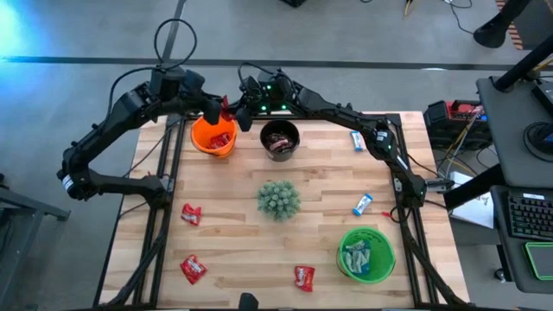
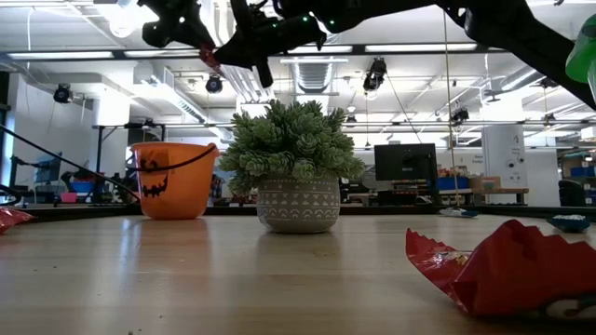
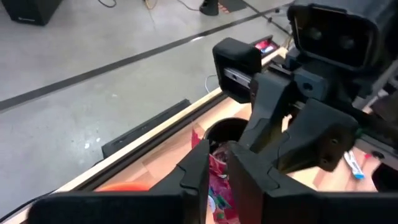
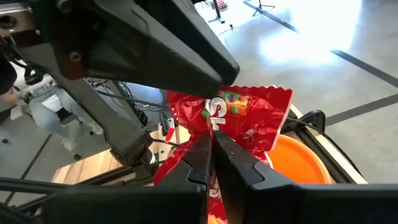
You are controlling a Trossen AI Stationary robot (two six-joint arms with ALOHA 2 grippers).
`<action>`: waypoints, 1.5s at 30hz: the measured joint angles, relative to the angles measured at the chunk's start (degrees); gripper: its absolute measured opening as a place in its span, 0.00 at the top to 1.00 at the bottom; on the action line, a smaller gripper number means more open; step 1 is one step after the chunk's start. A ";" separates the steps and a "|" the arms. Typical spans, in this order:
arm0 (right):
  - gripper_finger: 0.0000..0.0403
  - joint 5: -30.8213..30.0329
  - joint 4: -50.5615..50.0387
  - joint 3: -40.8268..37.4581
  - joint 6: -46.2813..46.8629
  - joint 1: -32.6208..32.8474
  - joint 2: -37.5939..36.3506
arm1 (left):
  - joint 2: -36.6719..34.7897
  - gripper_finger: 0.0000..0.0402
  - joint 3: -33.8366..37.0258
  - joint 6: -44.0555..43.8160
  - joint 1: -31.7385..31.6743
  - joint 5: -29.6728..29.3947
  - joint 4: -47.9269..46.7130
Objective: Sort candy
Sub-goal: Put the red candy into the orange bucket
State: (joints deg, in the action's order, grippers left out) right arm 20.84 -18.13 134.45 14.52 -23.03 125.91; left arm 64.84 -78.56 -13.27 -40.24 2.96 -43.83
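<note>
1. Meeting above the orange bucket (image 1: 213, 136) at eleven o'clock on the table (image 1: 285, 250): left gripper (image 1: 218, 111) and right gripper (image 1: 243, 112).
2. Both jaws clenched on one red candy (image 4: 239, 121).
3. Other candy scattered across table.

Grey concrete floor (image 1: 363, 26) around table, dark seam line (image 1: 86, 60) running across it. Butcher-block wooden tabletop (image 1: 233, 242) on black metal frame (image 1: 160, 216). Side desk (image 1: 518, 130) at right edge with keyboard (image 1: 529, 214). Red-and-black box (image 1: 449, 117), possibly power unit, beside table corner. Low view: open workshop hall, fluorescent ceiling strips (image 2: 400, 47), exposed white ducts (image 2: 177, 88), dark monitor (image 2: 404, 161) on far bench, shelving at distance.
</note>
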 joint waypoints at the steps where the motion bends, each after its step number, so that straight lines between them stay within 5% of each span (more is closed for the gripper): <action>1: 0.97 0.00 0.04 0.00 0.00 0.00 0.00 | 0.00 0.89 -0.52 0.36 -0.10 0.33 -0.92; 12: 0.97 0.11 0.77 0.00 0.61 -0.04 0.00 | 1.23 0.67 -6.03 0.91 -0.55 0.07 -8.76; 25: 0.97 0.09 2.84 0.00 2.01 0.04 -0.07 | 3.69 0.65 -6.13 1.42 -0.55 0.12 -10.40; 31: 0.97 -0.09 2.53 -0.02 2.01 0.07 -0.06 | 4.57 0.73 -6.13 4.87 -0.55 0.12 -10.47; 37: 0.97 0.38 2.62 -0.02 2.01 0.07 -0.06 | 4.59 0.96 -6.13 10.38 -0.53 0.14 -10.53; 45: 0.97 1.02 3.93 -0.02 2.75 0.15 -0.07 | 4.11 0.99 -6.02 16.68 -0.53 0.00 -11.89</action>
State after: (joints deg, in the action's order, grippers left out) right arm 21.86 -14.20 134.43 17.27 -22.87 125.84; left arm 68.95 -84.58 3.41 -40.77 2.95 -55.72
